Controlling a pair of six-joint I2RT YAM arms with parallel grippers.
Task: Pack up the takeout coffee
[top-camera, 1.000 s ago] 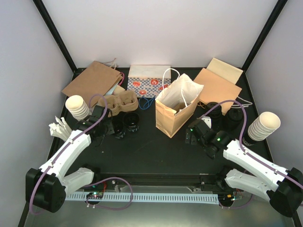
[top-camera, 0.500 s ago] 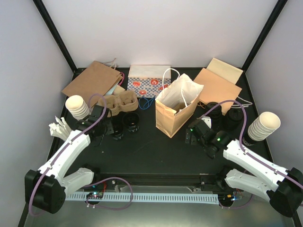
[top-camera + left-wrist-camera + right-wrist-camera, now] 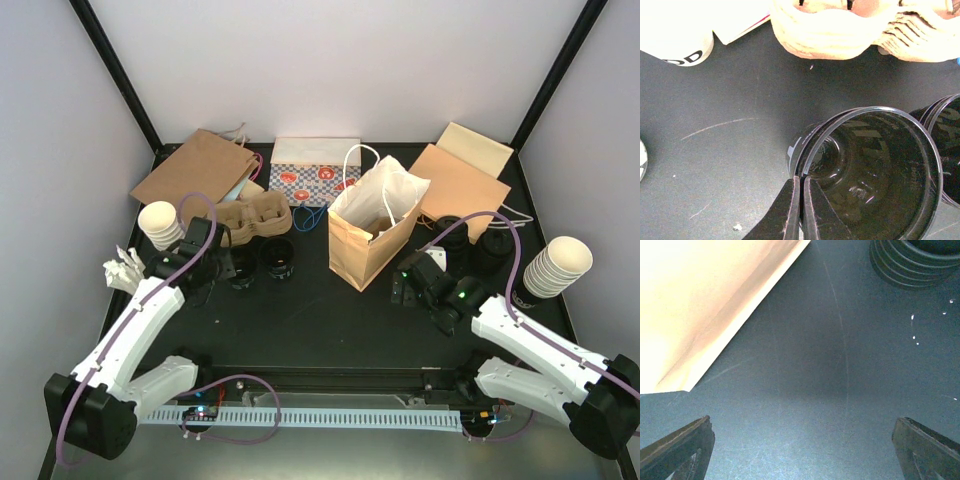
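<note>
**Item 1: left gripper** point(image 3: 801, 182). The fingers are pressed together and pinch the near rim of a black coffee cup point(image 3: 875, 170), with the thin wall caught between them.
- The cup lies just ahead and to the right of the fingertips.
- It leans toward the wrist camera, so its glossy dark inside and a strip of labelled side wall show.
- Whether its base touches the table point(image 3: 730, 150) cannot be told.

**Item 2: second black cup** point(image 3: 949, 135). It stands to the right of the held cup, touching it or nearly so, and is cut off by the edge of the view.

**Item 3: pulp carrier** point(image 3: 840, 30). It lies further ahead of the left fingers, wells facing up. Their contents cannot be made out.

**Item 4: stack of cream paper cups** point(image 3: 670, 35). It is ahead and far to the left of the same fingers, nested one inside another.

**Item 5: right gripper** point(image 3: 802, 450). The fingers are spread wide over bare table, with nothing between them.

**Item 6: brown paper bag** point(image 3: 705, 300). It stands upright ahead and to the left of the right gripper. Its mouth is open upward and the white inner face shows. The contents are hidden.

**Item 7: two stacks of black lids** point(image 3: 470, 243). They sit side by side ahead and to the right of the right gripper.
</note>
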